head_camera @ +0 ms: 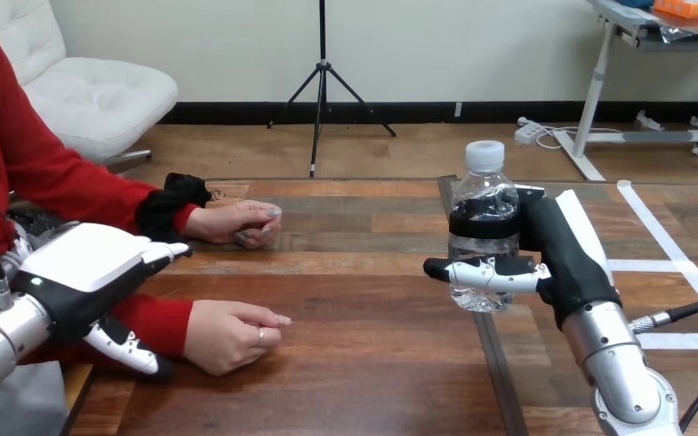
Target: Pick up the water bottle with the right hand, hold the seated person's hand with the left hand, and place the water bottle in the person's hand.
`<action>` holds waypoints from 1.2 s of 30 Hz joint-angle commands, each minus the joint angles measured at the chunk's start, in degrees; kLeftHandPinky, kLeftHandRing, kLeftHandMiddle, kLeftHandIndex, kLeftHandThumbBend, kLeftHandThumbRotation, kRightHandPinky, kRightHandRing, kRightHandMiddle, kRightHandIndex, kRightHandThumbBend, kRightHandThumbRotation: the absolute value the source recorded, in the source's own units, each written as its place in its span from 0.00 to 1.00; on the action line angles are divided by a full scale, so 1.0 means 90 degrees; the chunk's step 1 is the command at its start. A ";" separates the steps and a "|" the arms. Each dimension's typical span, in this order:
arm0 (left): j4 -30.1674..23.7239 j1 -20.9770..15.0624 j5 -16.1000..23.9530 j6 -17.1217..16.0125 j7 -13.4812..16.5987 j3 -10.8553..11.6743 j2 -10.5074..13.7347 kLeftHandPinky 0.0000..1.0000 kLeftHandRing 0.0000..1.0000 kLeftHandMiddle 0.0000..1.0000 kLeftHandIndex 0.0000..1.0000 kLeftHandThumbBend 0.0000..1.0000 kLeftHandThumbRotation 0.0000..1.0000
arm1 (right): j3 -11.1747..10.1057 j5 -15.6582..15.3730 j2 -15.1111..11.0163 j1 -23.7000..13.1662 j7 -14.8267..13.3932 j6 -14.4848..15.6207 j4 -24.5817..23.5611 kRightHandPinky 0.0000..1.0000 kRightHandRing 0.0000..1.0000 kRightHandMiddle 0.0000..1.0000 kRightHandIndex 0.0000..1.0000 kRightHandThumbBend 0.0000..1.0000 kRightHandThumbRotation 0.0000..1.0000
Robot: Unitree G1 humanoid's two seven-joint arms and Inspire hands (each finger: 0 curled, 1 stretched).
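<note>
Water bottle is upright, cap on, right of centre at the table. Can't tell if its base is clear of the wood.

My right hand is gripping it from the right side. The thumb crosses the near face low down and the fingers wrap the far side at the dark label band. The forearm comes in from the near right, with the wrist roughly level.

My read on the step: the grasp is done and the carry to the left comes next. To do it well:
- keep the bottle vertical and the squeeze light, since the thin wall will probably buckle
- move it left at low height, as it's well apart from the person
- don't release until the bottle is seated in their palm

My left hand is at the near left, back shell up, over the person's red sleeve just behind the wrist. It's open over the arm, not closed on it.

The person's near hand is loosely curled, knuckles up, on the table. It has to turn and open before I hand over. The person's far hand is a loose fist further back, so I'll keep the carry path nearer than that.
</note>
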 commanded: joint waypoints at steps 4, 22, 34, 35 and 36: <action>0.0106 -0.0662 -0.0046 0.0167 0.0069 -0.0198 0.0020 0.78 0.85 0.88 0.89 1.00 0.41 | -0.0188 0.0113 -0.0117 -0.0263 -0.0013 0.0069 -0.0589 0.24 0.30 0.41 0.48 0.89 0.00; 0.0223 -0.0801 -0.0260 0.0338 -0.0854 -0.0392 -0.0195 0.78 0.82 0.86 0.86 1.00 0.35 | -0.0228 0.0125 -0.0110 -0.0208 0.0008 0.0291 -0.0961 0.23 0.30 0.40 0.48 0.89 0.00; 0.0242 -0.0846 -0.0100 0.0558 -0.0941 -0.0627 -0.0366 0.73 0.76 0.80 0.81 1.00 0.34 | -0.0258 0.0135 -0.0105 -0.0173 0.0038 0.0394 -0.1190 0.23 0.29 0.41 0.47 0.89 0.00; 0.0244 -0.0847 -0.0101 0.0561 -0.0944 -0.0639 -0.0372 0.72 0.75 0.80 0.80 1.00 0.34 | -0.0260 0.0141 -0.0106 -0.0171 0.0041 0.0398 -0.1199 0.23 0.29 0.41 0.47 0.89 0.00; 0.0262 -0.0847 -0.0122 0.0576 -0.0990 -0.0642 -0.0391 0.72 0.75 0.79 0.79 1.00 0.34 | -0.0262 0.0151 -0.0113 -0.0172 0.0049 0.0374 -0.1200 0.23 0.29 0.41 0.47 0.89 0.00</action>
